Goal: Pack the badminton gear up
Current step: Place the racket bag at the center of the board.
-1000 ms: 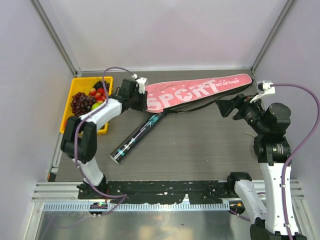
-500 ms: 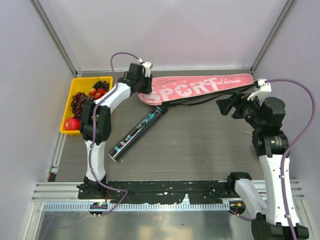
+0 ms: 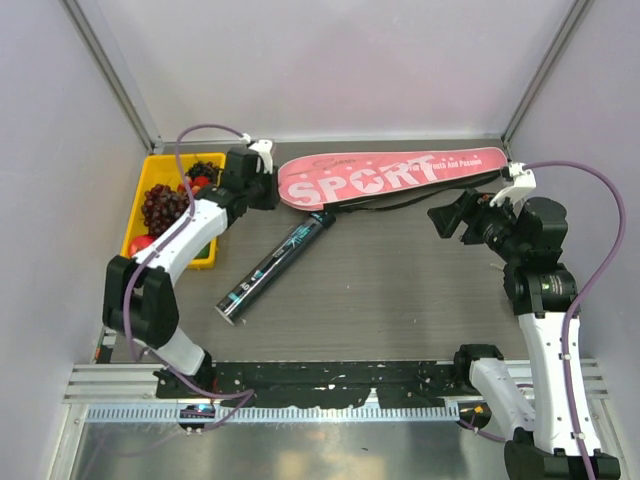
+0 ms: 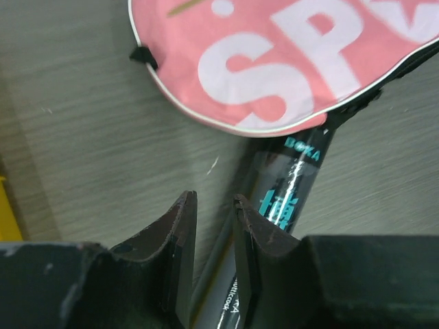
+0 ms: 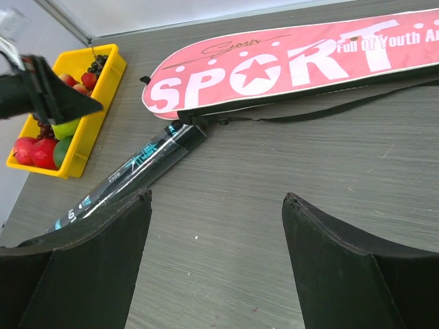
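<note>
Left claw (image 4: 212,197), narrowly parted and empty, hovers at the rounded end of the pink fabric racket-shaped "SPORT" bag (image 3: 390,178), we judge to open it; right claw (image 5: 216,197) gapes near its narrow end.

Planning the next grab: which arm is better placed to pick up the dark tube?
Left, probably: the left claw hangs close over the tube; the right claw sits by the bag's narrow end.

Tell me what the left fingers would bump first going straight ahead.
Probably the pink SPORT bag, at its rounded end, though the dark tube lies close beside the fingers.
</note>
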Tool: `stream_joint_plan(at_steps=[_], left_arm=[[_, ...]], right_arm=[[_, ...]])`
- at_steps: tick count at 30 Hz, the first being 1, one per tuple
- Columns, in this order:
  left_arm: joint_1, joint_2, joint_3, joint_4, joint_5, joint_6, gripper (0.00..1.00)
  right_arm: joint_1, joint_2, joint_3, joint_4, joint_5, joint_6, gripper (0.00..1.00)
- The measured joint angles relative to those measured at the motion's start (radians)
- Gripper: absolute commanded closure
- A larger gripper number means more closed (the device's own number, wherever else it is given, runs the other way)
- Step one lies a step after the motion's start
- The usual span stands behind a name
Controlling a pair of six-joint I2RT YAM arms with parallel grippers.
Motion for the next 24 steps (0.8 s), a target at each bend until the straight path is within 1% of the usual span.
stream_joint_plan(at_steps=[3,6,9,12,14,15,17,19,21,22,24], left_arm=[[0.000,0.049,-0.030,-0.001,0.009,-0.023,0.73],[0.000,0.177,-0.017,-0.006,0.032,-0.046,0.74],[0.000,0.288,0.021,-0.020,0.055,-0.058,0.73],[0.000,0.380,0.101,-0.028,0.065,-0.066,0.72],[0.000,0.433,0.192,-0.035,0.068,-0.061,0.72],[0.000,0.452,0.233,-0.041,0.065,-0.058,0.72],[0.001,0.487,0.325,-0.032,0.060,-0.048,0.69],[0.002,0.493,0.376,0.002,0.060,-0.045,0.67],[0.002,0.493,0.407,0.026,0.060,-0.045,0.67],[0.002,0.495,0.428,0.024,0.060,-0.045,0.66],[0.002,0.504,0.483,-0.013,0.055,-0.046,0.64]], right_arm=[[0.003,0.000,-0.004,0.001,-0.011,0.007,0.19],[0.005,0.002,-0.004,0.001,-0.012,0.010,0.19],[0.008,0.003,-0.004,0.000,-0.011,0.010,0.18],[0.008,0.003,-0.004,0.000,-0.008,0.009,0.18],[0.009,0.003,-0.004,0.000,-0.004,0.009,0.19],[0.010,0.003,-0.004,0.000,-0.001,0.008,0.19],[0.015,0.003,-0.005,-0.002,0.006,0.005,0.19],[0.022,0.003,-0.012,-0.009,0.019,-0.005,0.19],[0.041,0.003,-0.022,-0.032,0.042,-0.013,0.11],[0.050,0.003,-0.028,-0.043,0.052,-0.015,0.05],[0.061,0.008,-0.031,-0.077,0.066,-0.018,0.05]])
